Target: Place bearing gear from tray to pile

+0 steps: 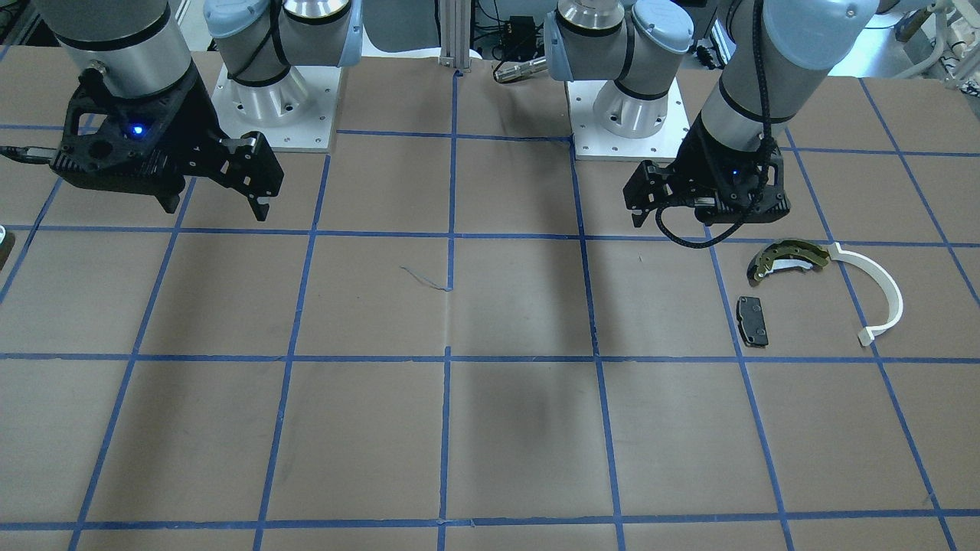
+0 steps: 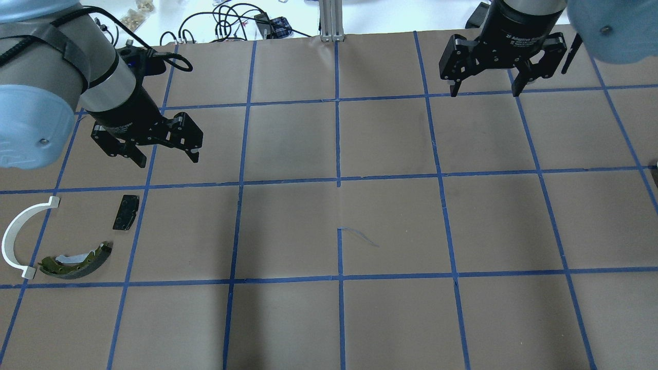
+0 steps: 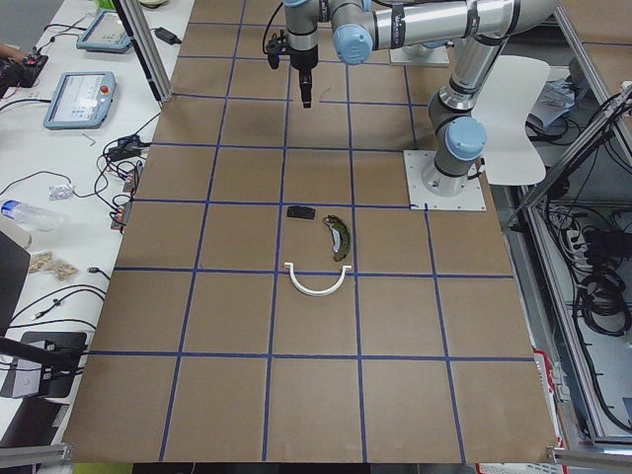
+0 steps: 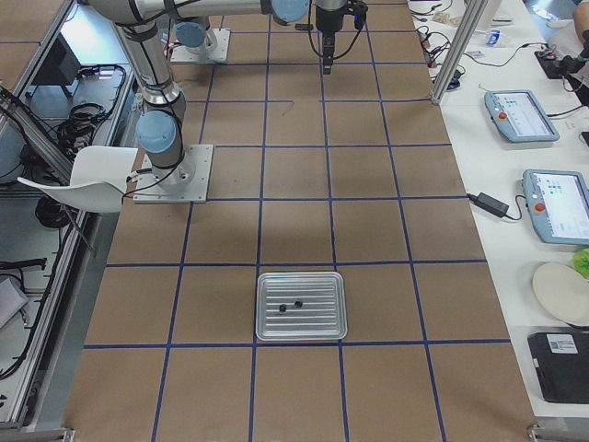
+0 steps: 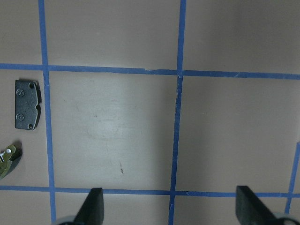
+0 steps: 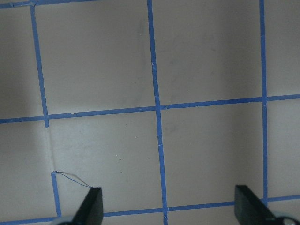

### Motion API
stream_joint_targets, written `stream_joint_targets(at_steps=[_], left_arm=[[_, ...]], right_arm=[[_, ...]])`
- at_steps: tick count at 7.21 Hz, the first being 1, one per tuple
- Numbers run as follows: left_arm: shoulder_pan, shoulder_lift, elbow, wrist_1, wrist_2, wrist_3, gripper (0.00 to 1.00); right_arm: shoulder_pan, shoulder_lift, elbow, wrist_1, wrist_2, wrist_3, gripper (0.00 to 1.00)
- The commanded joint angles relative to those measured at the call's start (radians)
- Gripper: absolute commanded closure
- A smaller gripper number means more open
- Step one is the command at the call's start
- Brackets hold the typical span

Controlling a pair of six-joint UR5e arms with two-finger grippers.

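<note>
The silver tray (image 4: 317,324) lies at the table's right end and holds two small black round bearing gears (image 4: 281,308) (image 4: 297,303). The pile lies at the left end: an olive-gold brake shoe (image 2: 77,263), a white plastic arc (image 2: 18,234) and a black pad (image 2: 126,211). My left gripper (image 2: 168,160) hovers open and empty just beyond the pad, which also shows in the left wrist view (image 5: 27,104). My right gripper (image 2: 484,94) hovers open and empty over bare table at the far right, well away from the tray.
The brown table is marked with a blue tape grid. The two arm bases (image 1: 272,99) (image 1: 632,115) stand on the robot's side. Side benches carry tablets (image 4: 520,115), cables and a white plate (image 4: 561,290).
</note>
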State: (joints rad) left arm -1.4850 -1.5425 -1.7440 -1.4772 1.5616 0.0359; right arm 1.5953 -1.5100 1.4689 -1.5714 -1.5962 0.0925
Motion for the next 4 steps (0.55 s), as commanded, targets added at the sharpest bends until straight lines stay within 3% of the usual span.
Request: stream_joint_targets(at_steps=[1,4], left_arm=[[0.0,0.001,-0.002,0.0,0.0,0.001,0.0],[0.005,0.004,-0.002,0.002,-0.002,-0.001,0.0]], right_arm=[[0.0,0.001,0.001,-0.001,-0.004,-0.004,0.0],[0.0,0.004,0.004,-0.001,-0.013,-0.005,0.0]])
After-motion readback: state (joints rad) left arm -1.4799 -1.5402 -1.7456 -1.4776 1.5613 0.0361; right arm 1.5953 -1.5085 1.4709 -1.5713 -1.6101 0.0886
